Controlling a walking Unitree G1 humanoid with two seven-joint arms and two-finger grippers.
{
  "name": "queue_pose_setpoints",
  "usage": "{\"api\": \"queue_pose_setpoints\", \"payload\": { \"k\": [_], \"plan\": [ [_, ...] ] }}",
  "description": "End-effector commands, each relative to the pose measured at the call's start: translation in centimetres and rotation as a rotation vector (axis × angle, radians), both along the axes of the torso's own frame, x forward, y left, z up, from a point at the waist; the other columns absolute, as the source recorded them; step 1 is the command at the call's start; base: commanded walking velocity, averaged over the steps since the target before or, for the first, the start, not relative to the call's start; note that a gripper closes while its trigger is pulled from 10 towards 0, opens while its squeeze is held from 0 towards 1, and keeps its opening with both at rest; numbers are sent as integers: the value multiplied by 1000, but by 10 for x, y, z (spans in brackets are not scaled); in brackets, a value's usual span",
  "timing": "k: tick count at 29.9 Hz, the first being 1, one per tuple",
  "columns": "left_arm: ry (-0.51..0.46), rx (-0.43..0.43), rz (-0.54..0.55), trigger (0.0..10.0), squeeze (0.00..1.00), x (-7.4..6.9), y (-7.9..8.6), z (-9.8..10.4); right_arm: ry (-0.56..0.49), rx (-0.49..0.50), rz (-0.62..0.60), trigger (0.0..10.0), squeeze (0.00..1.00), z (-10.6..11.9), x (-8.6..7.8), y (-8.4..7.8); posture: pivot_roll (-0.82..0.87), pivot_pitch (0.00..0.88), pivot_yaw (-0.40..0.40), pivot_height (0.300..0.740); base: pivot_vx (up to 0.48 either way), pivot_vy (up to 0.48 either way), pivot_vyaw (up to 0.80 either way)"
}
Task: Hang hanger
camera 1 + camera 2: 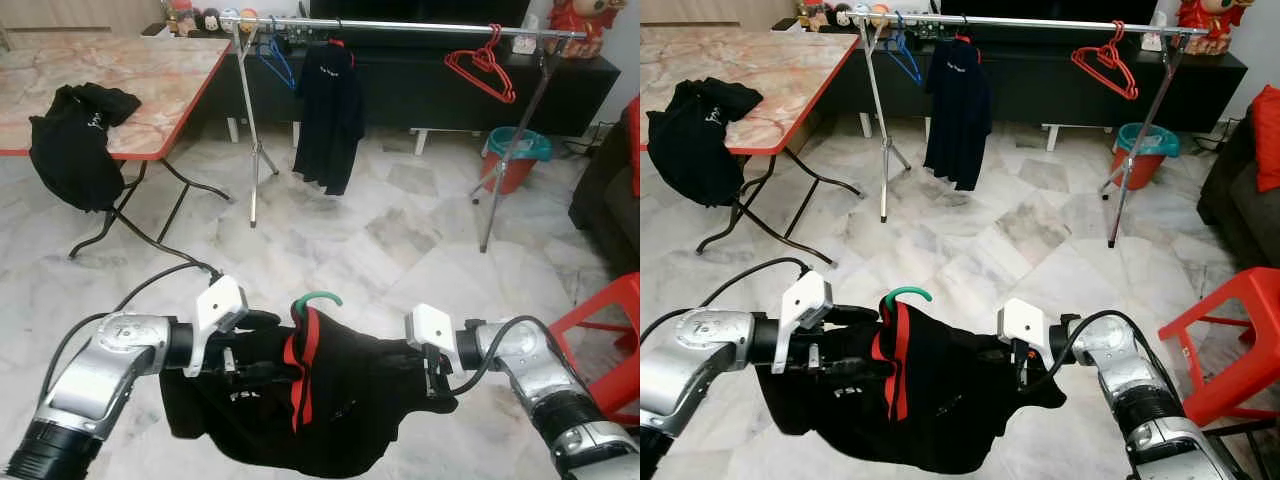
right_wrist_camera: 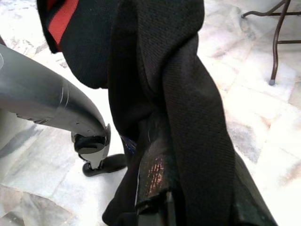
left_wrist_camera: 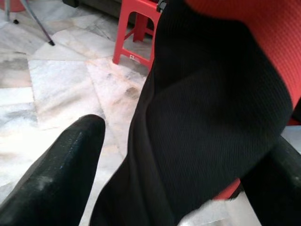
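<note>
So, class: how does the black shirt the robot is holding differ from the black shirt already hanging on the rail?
The held shirt is bunched between the left gripper and right gripper, low over the floor; the hanging shirt drops straight from the rail. The held shirt shows a red stripe and a green hanger hook; the hanging one shows white lettering and a little red at the collar. Both are black and sit on hangers.

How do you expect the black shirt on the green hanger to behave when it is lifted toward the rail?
Probably floppy: the black shirt sags between the left gripper and right gripper. Likely light. It may slip or bunch around the green hanger.
</note>
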State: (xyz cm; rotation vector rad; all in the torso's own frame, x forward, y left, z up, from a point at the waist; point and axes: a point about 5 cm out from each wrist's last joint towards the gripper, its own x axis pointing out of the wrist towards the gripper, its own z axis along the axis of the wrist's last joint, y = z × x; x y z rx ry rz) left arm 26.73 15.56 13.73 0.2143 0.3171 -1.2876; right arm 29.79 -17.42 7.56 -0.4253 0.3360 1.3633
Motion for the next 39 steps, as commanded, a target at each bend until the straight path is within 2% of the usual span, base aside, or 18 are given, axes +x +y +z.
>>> {"api": "queue_pose_setpoints", "payload": {
  "k": [1,39],
  "plan": [
    [-8,-14,-5,0,0,2,-3,6,-27,31,19,10000,0,7,2,4,69,0,-14,740,0,0,0],
    [39,-19,-36,0,0,0,-9,3,-33,59,-18,10000,0,8,2,6,62,0,-5,740,0,0,0]
  ]
}}
